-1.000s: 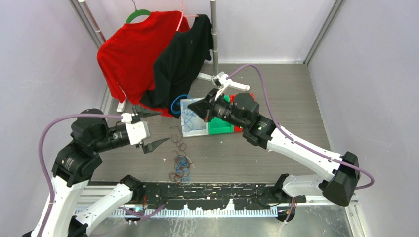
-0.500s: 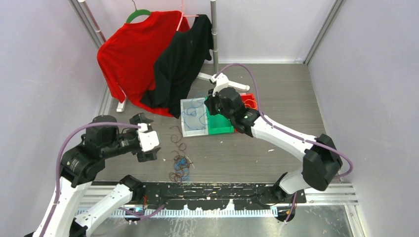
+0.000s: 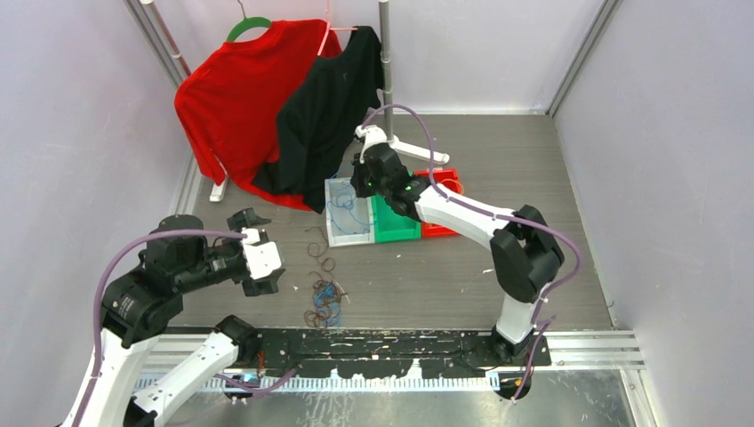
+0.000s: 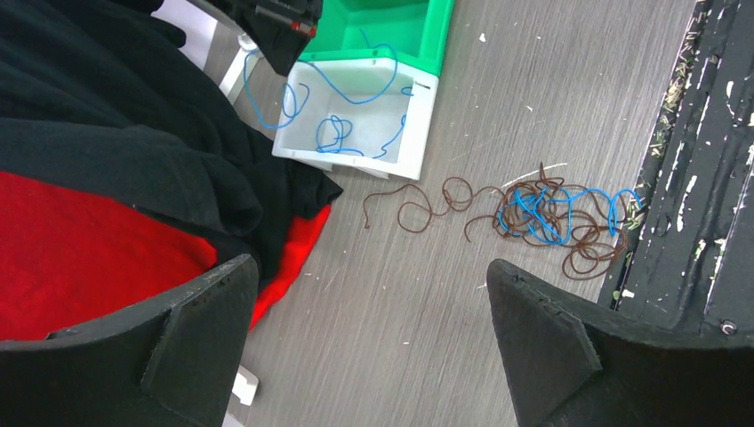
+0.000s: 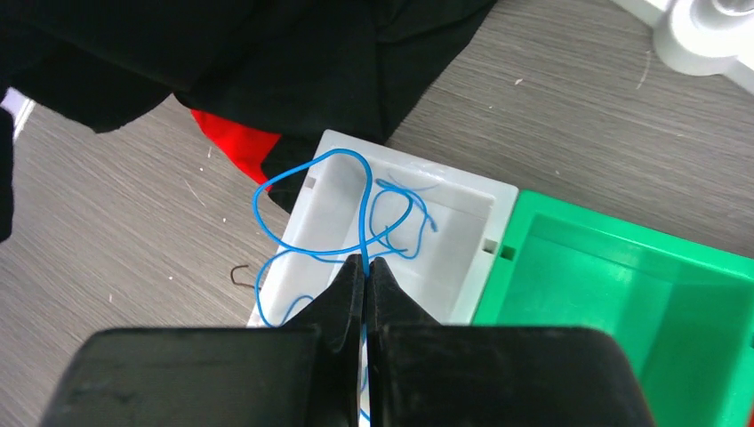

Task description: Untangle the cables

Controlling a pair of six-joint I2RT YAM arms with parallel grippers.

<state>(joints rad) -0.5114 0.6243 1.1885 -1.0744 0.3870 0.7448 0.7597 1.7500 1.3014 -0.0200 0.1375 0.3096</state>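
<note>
**A:** What lies around your pincers, biggest first?

**B:** The grey surface point(image 3: 498, 267) runs under both. Beyond the tips of your right pincer point(image 5: 364, 267) hang the red shirt point(image 3: 231, 98) and the black shirt point(image 3: 329, 98), which are no part of the job. Directly beneath that pincer sits the white bin point(image 5: 458, 258), with the green bin point(image 5: 622, 294) touching its side, apparently one bin per colour.

**A:** And the cables?

**B:** The brown-and-blue tangle point(image 4: 556, 213) lies on the surface ahead of your left pincer point(image 4: 369, 294), toward its right finger. That pincer gapes fully wide and holds nothing, probably poised to reach in. Your right pincer is pinched tight on one blue cable point(image 5: 365, 213). Its loops trail into the white bin below, likely so it drops there.
</note>
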